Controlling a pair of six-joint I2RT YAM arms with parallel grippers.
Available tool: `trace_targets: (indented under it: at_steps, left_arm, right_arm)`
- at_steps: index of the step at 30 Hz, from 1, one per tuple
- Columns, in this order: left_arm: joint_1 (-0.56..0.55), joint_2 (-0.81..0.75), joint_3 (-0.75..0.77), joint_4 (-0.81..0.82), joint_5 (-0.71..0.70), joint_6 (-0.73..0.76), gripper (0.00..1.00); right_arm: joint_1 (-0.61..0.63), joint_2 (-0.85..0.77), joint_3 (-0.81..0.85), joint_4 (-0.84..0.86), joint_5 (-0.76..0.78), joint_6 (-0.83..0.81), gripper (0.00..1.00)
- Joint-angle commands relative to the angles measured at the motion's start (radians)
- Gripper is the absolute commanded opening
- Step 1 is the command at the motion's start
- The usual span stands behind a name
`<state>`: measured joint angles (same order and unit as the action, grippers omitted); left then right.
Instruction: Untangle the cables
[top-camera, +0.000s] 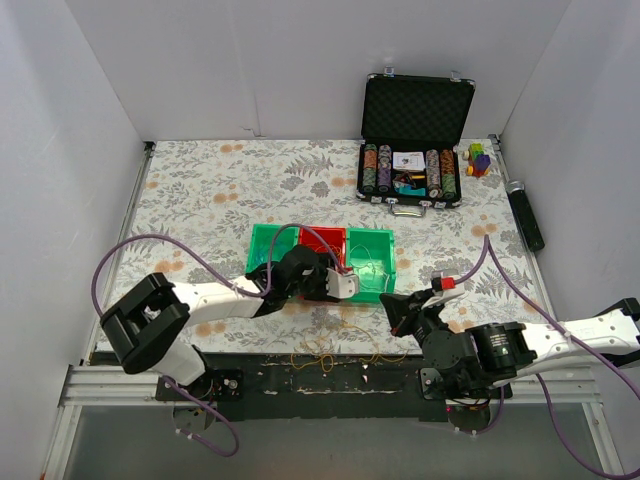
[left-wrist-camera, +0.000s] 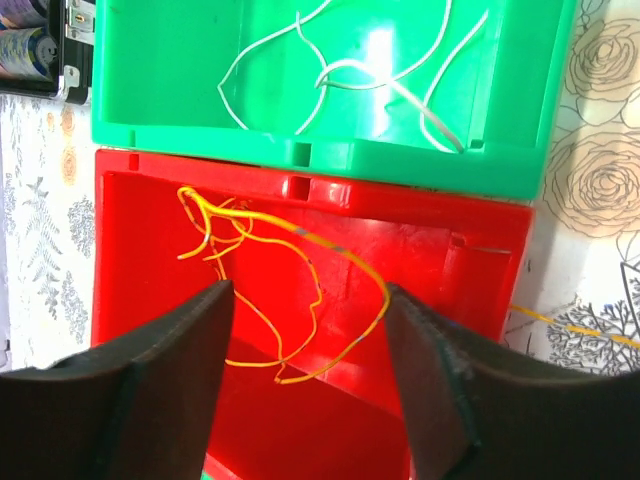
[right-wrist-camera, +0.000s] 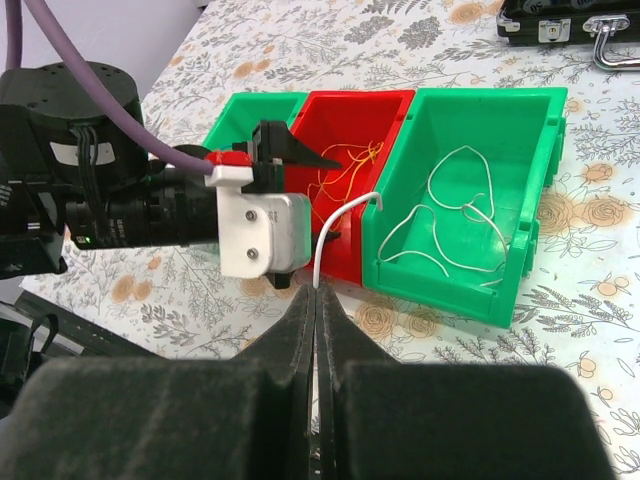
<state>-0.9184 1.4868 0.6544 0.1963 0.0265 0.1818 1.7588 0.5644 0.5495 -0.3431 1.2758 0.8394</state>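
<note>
White cable (right-wrist-camera: 318, 255) pinched in right jaws.

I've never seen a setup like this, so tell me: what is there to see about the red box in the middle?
The red box is an open-topped bin of glossy plastic. It stands upright on the flowered table, squeezed between two green boxes, with its side walls against theirs. A loose tangle of thin yellow wire lies inside. The left gripper hangs over it, fingers open. The right gripper pinches a white wire off to the right of it.
</note>
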Motion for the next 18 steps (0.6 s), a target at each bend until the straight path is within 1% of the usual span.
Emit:
trace_targets:
  at_steps: [1,3,5,8,10,12,13,15,18]
  left_arm:
    - [0.006,-0.089,0.053,-0.101,0.039,-0.028,0.64]
    - [0.007,-0.134,0.057,-0.123,0.052,-0.048,0.68]
    - [0.007,-0.195,0.053,-0.13,0.076,-0.067,0.82]
    - [0.01,-0.313,0.047,-0.135,0.147,-0.082,0.86]
    - [0.01,-0.399,0.053,-0.143,0.206,-0.11,0.89]
    - [0.009,-0.466,0.06,-0.153,0.32,-0.139,0.96]
    - [0.01,-0.491,0.065,-0.173,0.384,-0.14,0.98]
    - [0.007,-0.519,0.065,-0.192,0.514,-0.171,0.98]
    - [-0.019,-0.505,0.071,-0.244,0.625,-0.219,0.98]
  right_arm:
    - [0.35,-0.015,0.004,0.01,0.045,0.02,0.01]
    - [0.35,-0.017,0.004,0.01,0.048,0.015,0.01]
    - [0.35,-0.021,0.007,0.01,0.051,0.009,0.01]
    - [0.35,-0.023,0.015,0.016,0.057,-0.011,0.01]
    - [0.35,-0.023,0.023,0.044,0.062,-0.052,0.01]
    - [0.352,-0.023,0.03,0.102,0.066,-0.117,0.01]
    - [0.352,-0.018,0.032,0.14,0.069,-0.166,0.01]
    - [0.35,-0.017,0.032,0.264,0.063,-0.296,0.01]
    - [0.35,-0.008,0.018,0.56,0.019,-0.562,0.01]
